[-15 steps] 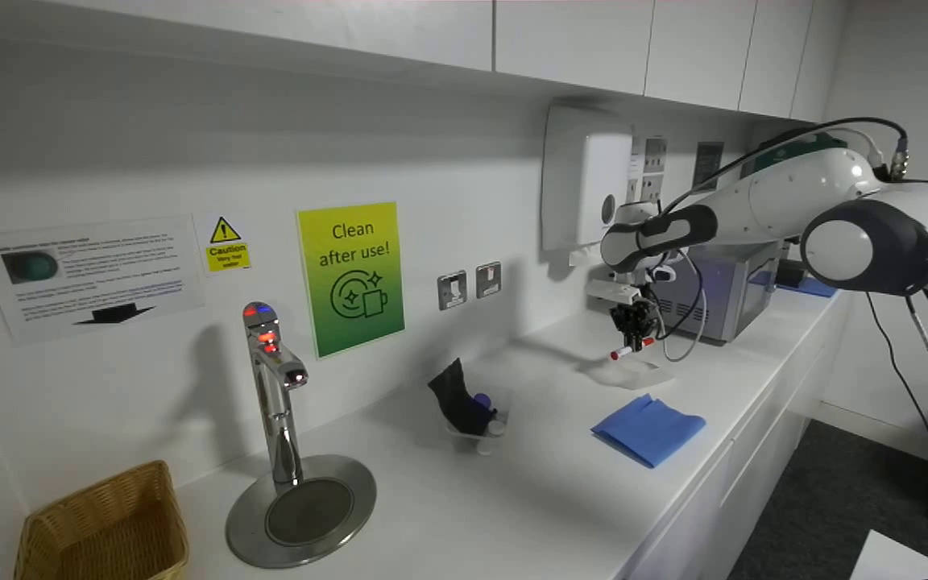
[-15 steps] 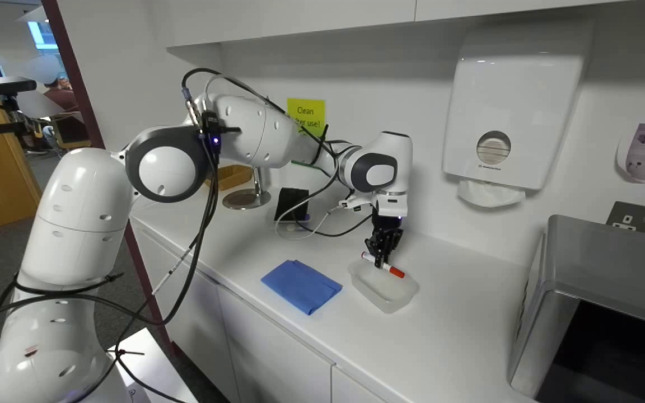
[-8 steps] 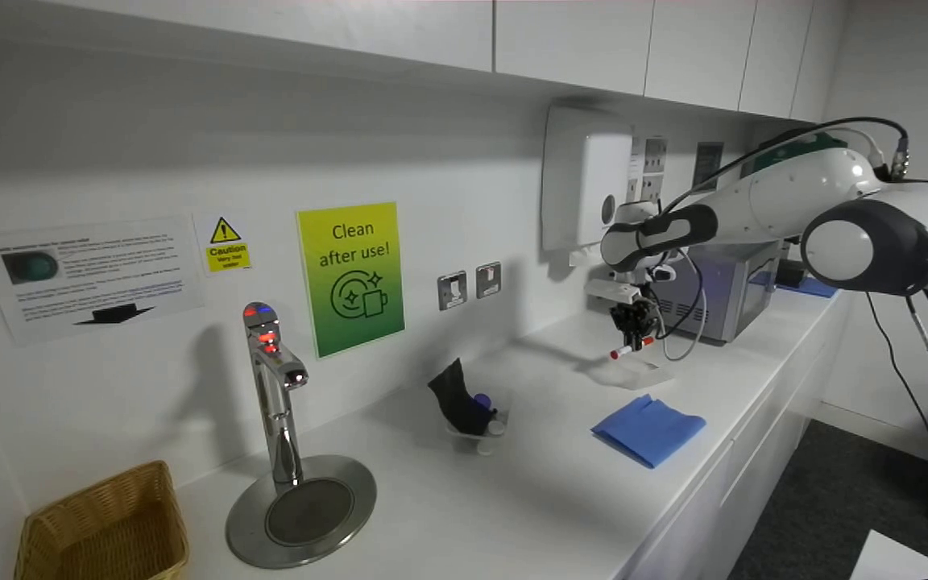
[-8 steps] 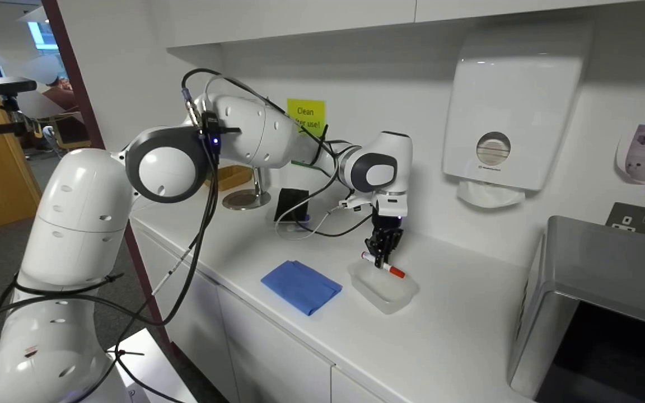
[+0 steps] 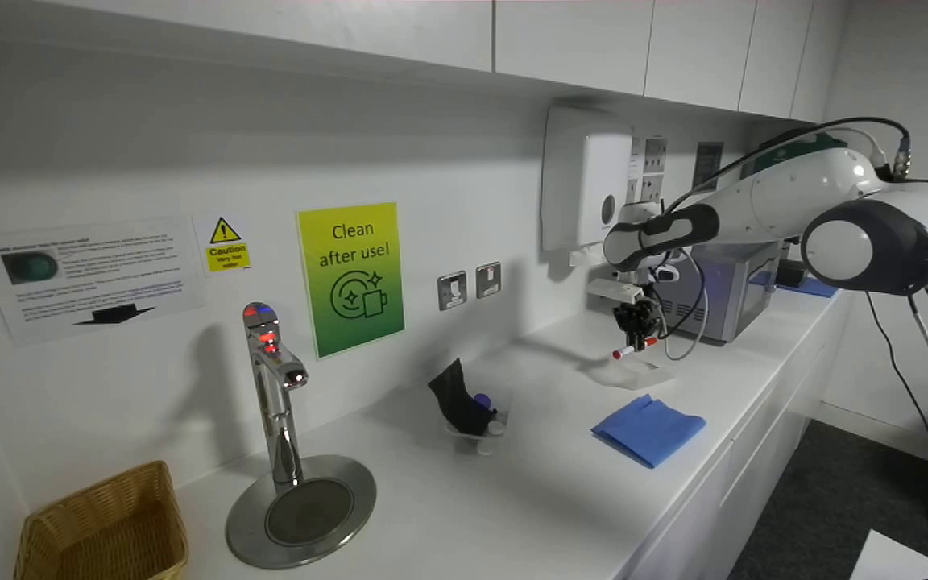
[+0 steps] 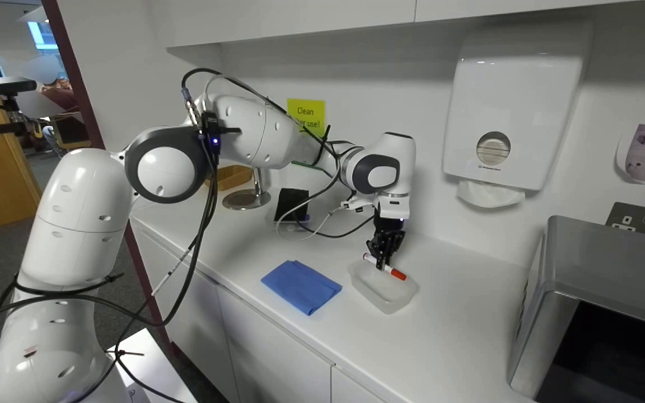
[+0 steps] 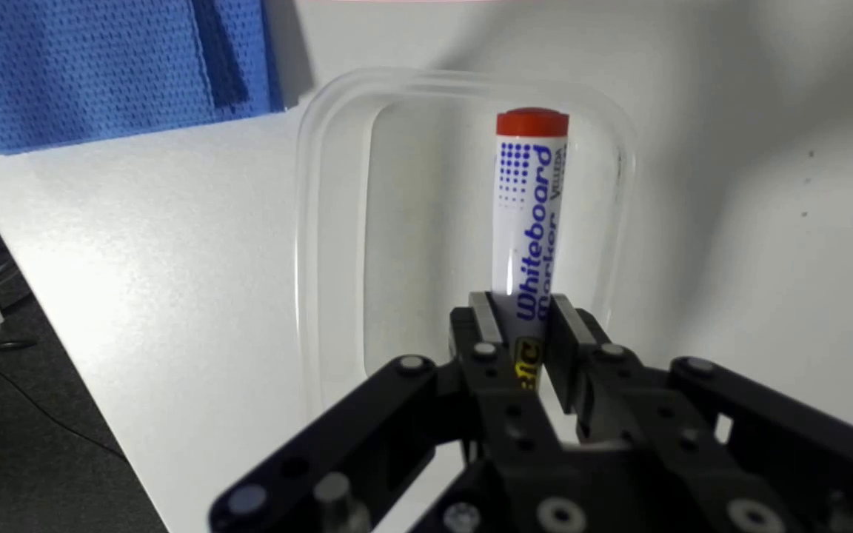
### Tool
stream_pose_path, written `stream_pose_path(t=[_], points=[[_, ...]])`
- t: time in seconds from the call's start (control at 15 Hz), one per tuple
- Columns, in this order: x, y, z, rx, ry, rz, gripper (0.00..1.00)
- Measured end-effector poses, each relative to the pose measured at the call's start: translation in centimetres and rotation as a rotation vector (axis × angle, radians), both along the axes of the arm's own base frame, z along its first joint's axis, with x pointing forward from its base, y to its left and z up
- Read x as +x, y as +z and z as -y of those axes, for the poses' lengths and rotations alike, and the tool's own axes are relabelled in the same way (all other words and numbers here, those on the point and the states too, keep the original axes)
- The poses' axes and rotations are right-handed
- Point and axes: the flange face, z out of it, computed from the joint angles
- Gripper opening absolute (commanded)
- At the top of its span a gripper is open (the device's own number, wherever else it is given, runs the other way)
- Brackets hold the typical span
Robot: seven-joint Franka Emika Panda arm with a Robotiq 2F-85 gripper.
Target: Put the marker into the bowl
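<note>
The marker has a white body, a red end and a red cap. It shows in the wrist view and in both exterior views. My gripper is shut on the marker's middle, with the two finger pads against its sides; it also shows in both exterior views. The bowl is a clear, rectangular plastic container on the counter, also in both exterior views. The marker lies roughly level above the bowl. The marker's cap is hidden behind the gripper in the wrist view.
A folded blue cloth lies beside the bowl, near the counter's front edge. A grey microwave stands on the counter. A paper towel dispenser hangs on the wall. A small clear tub holds a black item. A tap stands farther along.
My gripper has shifted very slightly to the right in both exterior views, with the marker still held. The bowl and the blue cloth have not moved.
</note>
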Motion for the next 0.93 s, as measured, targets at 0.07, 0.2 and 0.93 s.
stream_pose_path(t=[0.07, 0.2, 0.93], points=[[-0.01, -0.03, 0.0, 0.001, -0.001, 0.0, 0.05], [-0.04, -0.11, -0.01, 0.003, -0.002, -0.001, 0.05], [-0.27, -0.93, -0.25, 0.021, -0.007, -0.012, 0.05]])
